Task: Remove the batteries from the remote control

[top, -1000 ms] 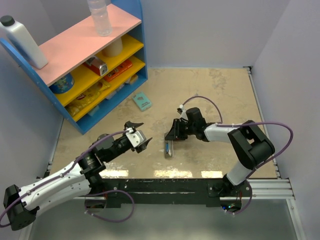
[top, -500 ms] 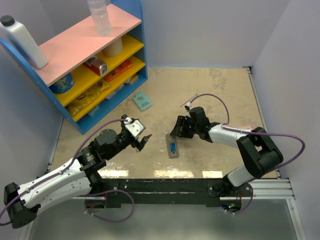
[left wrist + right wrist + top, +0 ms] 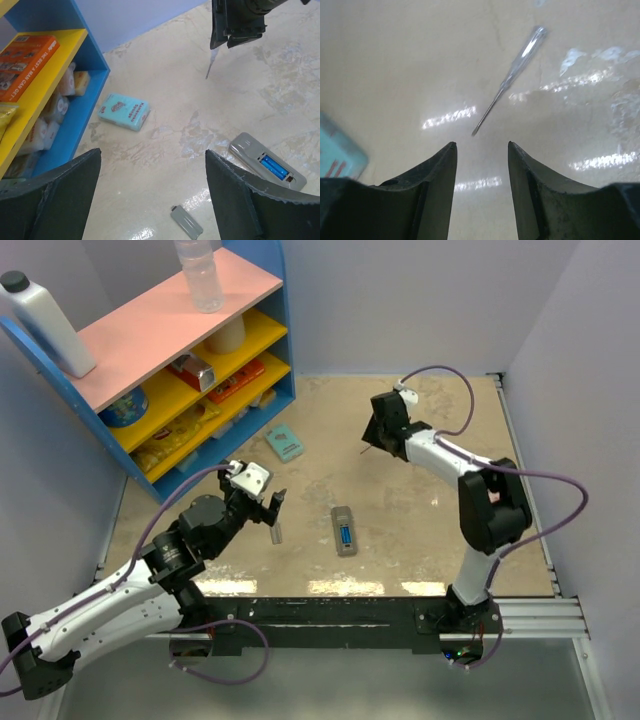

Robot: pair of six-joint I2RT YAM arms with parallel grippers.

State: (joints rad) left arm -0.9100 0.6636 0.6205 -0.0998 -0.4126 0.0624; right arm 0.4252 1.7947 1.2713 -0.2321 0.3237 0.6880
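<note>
Right now the remote control (image 3: 344, 531) lies flat on the table (image 3: 450, 540), near the front edge and about in the middle. Its back is open, and the batteries (image 3: 274, 167) sit inside it, showing blue. I can see the blue, but I cannot tell the two apart.

The left gripper (image 3: 152, 152) is up over the table, to the left of the remote. Its claw is spread wide and has nothing in it. A small grey flat piece (image 3: 186, 222) lies on the table just below it, apart from the remote.

The right gripper (image 3: 480, 147) is far back on the table, well away from the remote. Its two fingers stand apart with nothing between them. A thin screwdriver (image 3: 512, 75) with a see-through handle is just past the finger tips. I cannot tell if it touches the table.

A teal flat box (image 3: 124, 111) lies near the blue and yellow shelf (image 3: 150, 370) on the left.
</note>
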